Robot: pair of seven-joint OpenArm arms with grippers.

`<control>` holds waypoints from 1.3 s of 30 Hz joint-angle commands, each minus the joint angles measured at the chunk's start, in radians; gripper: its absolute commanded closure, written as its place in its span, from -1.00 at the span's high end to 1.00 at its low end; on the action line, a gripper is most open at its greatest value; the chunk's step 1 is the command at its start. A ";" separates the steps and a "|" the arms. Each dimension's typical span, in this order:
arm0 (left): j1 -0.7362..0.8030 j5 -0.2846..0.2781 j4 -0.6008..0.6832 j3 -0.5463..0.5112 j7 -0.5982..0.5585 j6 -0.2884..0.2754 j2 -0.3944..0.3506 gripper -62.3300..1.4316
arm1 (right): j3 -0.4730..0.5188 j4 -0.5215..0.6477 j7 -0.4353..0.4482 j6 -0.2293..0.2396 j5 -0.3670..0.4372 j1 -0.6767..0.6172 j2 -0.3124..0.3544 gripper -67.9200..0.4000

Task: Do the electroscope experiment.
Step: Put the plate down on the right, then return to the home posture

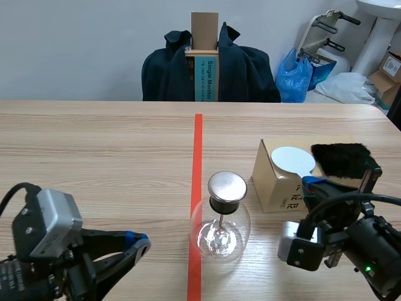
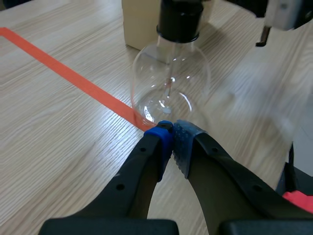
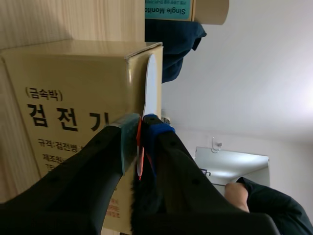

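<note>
Since the right gripper (image 1: 311,185) is clamped on the handle of the white disc (image 1: 293,160), the step in hand appears to be charging that disc and presenting it to the electroscope (image 1: 220,219).

**Position.** The electroscope stands upright on the orange-red tape line (image 1: 198,150), near the robot. The disc lies against the top of the cardboard box (image 1: 276,182), just beside the black fur (image 1: 341,160). The left gripper (image 1: 141,241) is moving above the table with its pads pressed together on nothing. In its own view the tips (image 2: 172,134) sit just short of the flask's base.

**Recommendation.** Keep the grip on the disc's handle, as now, so that the broad face is free to be drawn across the fur. The approach to the metal cap (image 1: 227,185) should be made from above. A sideways strike could tip the round flask.

**Materials.**
- Electroscope: a clear glass bulb, smooth and reflective. It has a black stopper (image 2: 180,22) and a flat polished metal disc on top, with a thin rod inside.
- White disc: thin, matt and rigid, seen edge-on (image 3: 150,83) in the right wrist view. A red sliver shows between the pads.
- Fur: dense and shaggy.
- Box: plain printed card with square corners.
</note>
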 commanded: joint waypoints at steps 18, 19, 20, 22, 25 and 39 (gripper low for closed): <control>0.316 -0.009 0.282 -0.212 -0.048 -0.005 -0.051 1.00 | 0.006 0.017 -0.070 -0.004 0.003 0.012 0.011 -0.73; 0.316 -0.009 0.282 -0.211 -0.053 -0.005 -0.051 1.00 | 0.006 0.017 -0.070 -0.004 0.003 0.012 0.011 -0.56; 0.316 -0.009 0.282 -0.211 -0.061 -0.005 -0.050 1.00 | 0.006 0.017 -0.070 -0.004 0.003 0.012 0.011 -0.36; 0.316 -0.009 0.282 -0.211 -0.074 -0.005 -0.050 1.00 | 0.006 0.017 -0.070 -0.004 0.003 0.012 0.011 0.09; 0.316 -0.009 0.282 -0.213 -0.074 -0.001 -0.044 1.00 | 0.006 0.017 -0.070 -0.004 0.005 0.011 0.010 0.82; 0.315 -0.010 0.282 -0.220 -0.074 0.022 -0.043 1.00 | 0.007 0.106 -0.085 0.002 0.422 -0.154 0.046 1.00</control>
